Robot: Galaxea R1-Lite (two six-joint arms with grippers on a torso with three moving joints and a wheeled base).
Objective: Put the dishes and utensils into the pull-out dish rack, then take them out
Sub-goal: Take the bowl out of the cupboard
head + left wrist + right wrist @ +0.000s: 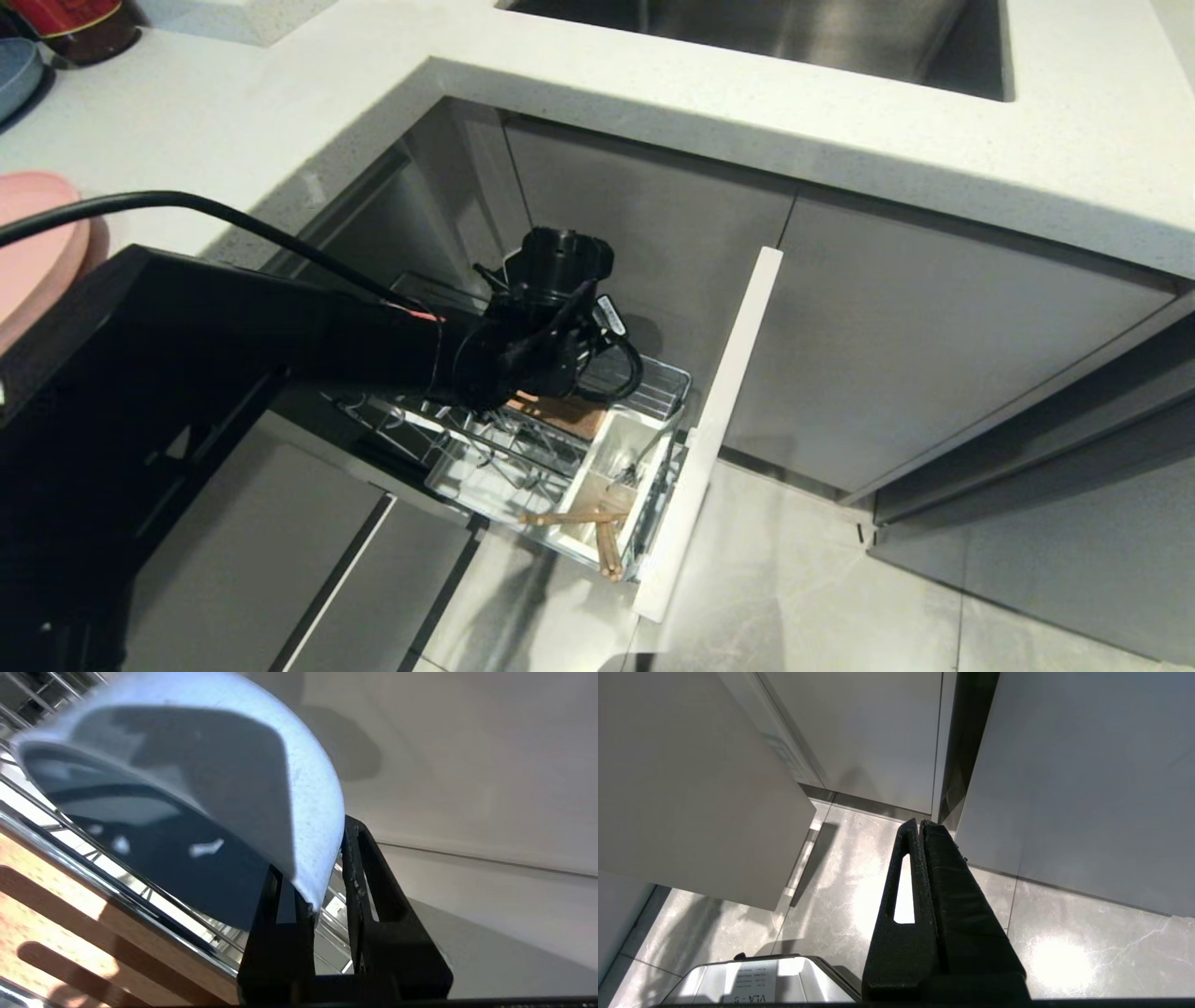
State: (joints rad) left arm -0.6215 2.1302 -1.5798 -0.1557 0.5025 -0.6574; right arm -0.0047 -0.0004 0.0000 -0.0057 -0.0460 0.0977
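The left hand point(322, 896) sat closest to the lens in its own wrist view, its two black fingers point(275, 933) clamped on the rim of the small light-blue bowl point(196, 788), one finger inside the wall and one outside. The bowl hung tilted over the chrome wires of the pull-out dish rack point(644, 392), beside a wooden board point(70, 914) standing in the rack; whether it was touching the wires could not be told. It looked like matte plastic: light, stiff, unlikely to break, and not very slick, so a pinch on the rim seemed the sensible hold, though a thin wall gripped at one edge could swing or slip if jerked.

Outward from there, the head view showed the left arm reaching down into the rack, hiding the bowl. The white cutlery box point(621, 457) at the rack's front held the chopsticks point(583, 523), lying askew with their ends poking out, and what seemed to be the spoon point(639, 457). The pink plate point(33, 243) lay on the surface point(233, 121) at the left, well apart from the rack.

The right hand point(921, 823) hung parked over the floor point(850, 891), fingers pressed together, holding nothing.
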